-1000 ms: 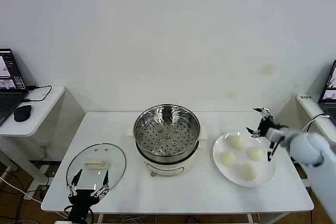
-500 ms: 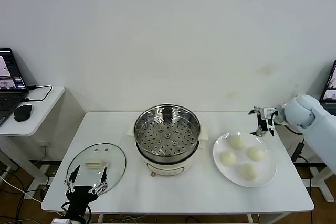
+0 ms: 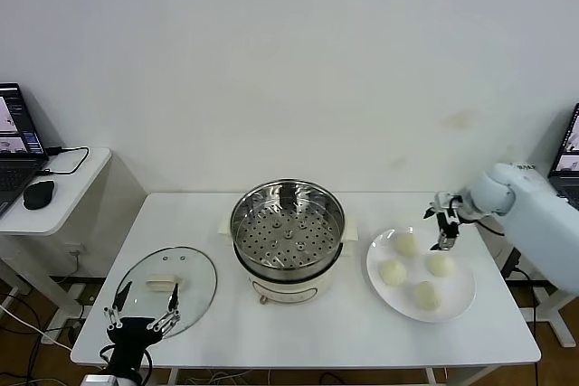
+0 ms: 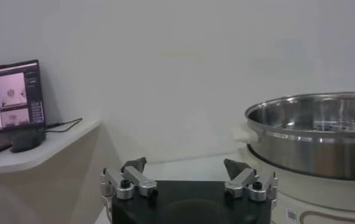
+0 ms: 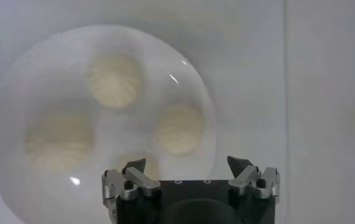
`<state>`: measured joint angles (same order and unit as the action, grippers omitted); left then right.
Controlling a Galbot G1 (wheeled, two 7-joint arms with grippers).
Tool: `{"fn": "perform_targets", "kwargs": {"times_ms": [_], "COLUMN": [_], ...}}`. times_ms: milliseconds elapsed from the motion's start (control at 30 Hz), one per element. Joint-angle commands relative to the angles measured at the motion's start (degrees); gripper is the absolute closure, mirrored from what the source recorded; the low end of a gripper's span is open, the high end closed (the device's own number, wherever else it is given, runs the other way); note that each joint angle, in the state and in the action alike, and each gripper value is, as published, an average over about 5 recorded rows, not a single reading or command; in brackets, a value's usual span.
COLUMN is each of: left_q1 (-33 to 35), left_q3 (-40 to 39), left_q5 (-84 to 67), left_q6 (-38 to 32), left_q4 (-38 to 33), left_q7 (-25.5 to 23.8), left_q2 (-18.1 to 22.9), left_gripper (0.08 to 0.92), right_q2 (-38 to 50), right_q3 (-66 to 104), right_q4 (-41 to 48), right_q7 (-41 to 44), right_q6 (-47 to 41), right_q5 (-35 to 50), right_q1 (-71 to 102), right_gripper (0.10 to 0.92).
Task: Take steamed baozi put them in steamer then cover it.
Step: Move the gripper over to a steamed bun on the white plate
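Four cream-white baozi lie on a white plate [image 3: 463, 296] at the table's right: one at the back [image 3: 406, 244], one on the right [image 3: 441, 265], one on the left [image 3: 393, 272], one at the front [image 3: 427, 295]. The steel steamer [image 3: 288, 228] stands open at the table's middle, its perforated tray bare. My right gripper [image 3: 441, 226] hovers open above the plate's back right part, pointing down. In the right wrist view my right gripper [image 5: 188, 163] hangs over the plate [image 5: 43, 67], with one baozi [image 5: 178, 128] just ahead of the fingers. My left gripper [image 3: 140, 307] is open at the front left.
The glass lid [image 3: 167, 279] with a cream handle lies flat on the table left of the steamer, just beyond my left gripper. In the left wrist view the steamer [image 4: 314, 131] is ahead to one side. A side table with a laptop [image 3: 14, 137] and mouse [image 3: 38, 193] stands far left.
My right gripper has come down lower and turned downward over the baozi. My left gripper has shifted a little up and to the left.
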<state>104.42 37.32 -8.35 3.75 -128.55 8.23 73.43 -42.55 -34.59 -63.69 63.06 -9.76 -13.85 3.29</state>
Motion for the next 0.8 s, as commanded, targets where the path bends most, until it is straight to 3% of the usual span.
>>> {"fn": "perform_targets", "kwargs": {"times_ms": [33,800], "left_q1": [0.1,-0.1], "left_q3": [0.3,0.5], "left_q5": [0.0,-0.2], "left_q6": [0.0,-0.3], "left_q4": [0.0,-0.2], "left_q7": [0.0,0.0], "left_q2": [0.0,0.1], "left_gripper": [0.177,0.177], "right_q2": [-2.8,-7.0], "right_q3": [-2.4,2.1], "right_q4": [2.3,8.3], "right_q7": [1.3,-1.7], "right_q6": [-0.1,-0.1], "right_q5": [-1.3,-7.5], "right_q1": [-1.3,2.7], "right_gripper": [0.203,0.203]}}
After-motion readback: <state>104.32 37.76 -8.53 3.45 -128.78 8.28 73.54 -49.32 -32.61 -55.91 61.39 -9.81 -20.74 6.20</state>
